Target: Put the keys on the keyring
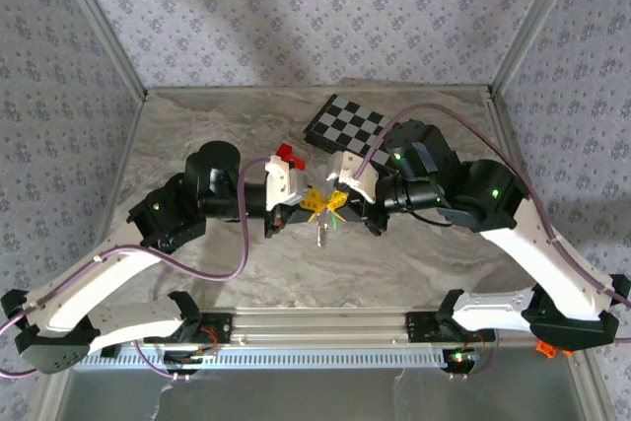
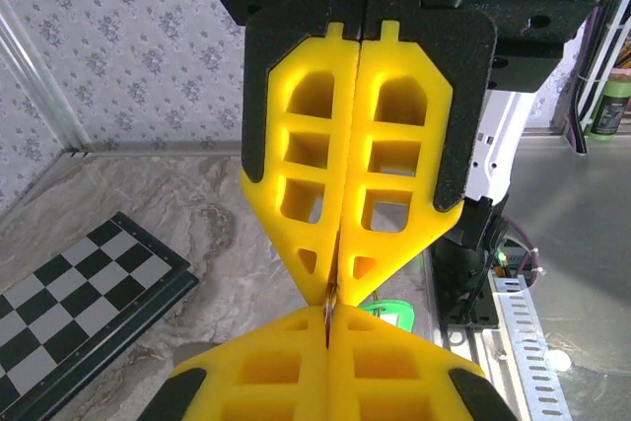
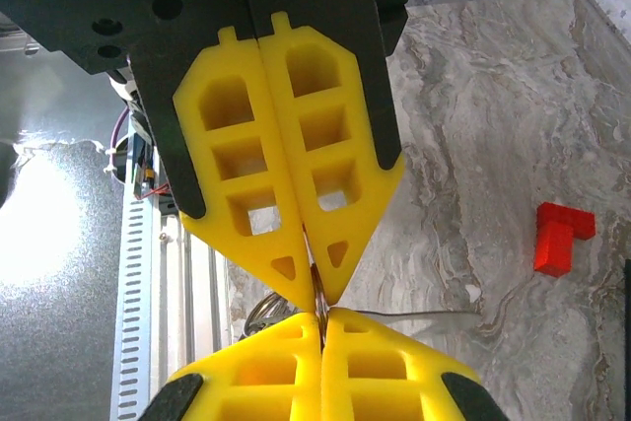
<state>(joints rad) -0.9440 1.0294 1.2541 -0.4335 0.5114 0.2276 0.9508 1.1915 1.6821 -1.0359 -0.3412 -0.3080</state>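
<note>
Yellow fingers [image 2: 266,377] of two tools met tip to tip above the desk [image 1: 414,263].
Left tool [image 2: 328,322] was squeezed tight, and so was the right tool [image 3: 322,322]; each pinched the thin silver keyring [image 3: 316,288] in its tips. A bit of the keyring hung down under them. The green keys [image 2: 394,313] peeked out just behind the tips, low down, and I could not tell if they were on the ring. A red block [image 3: 562,237] lay on the desk off to one side, near the chessboard [image 2: 79,293].
</note>
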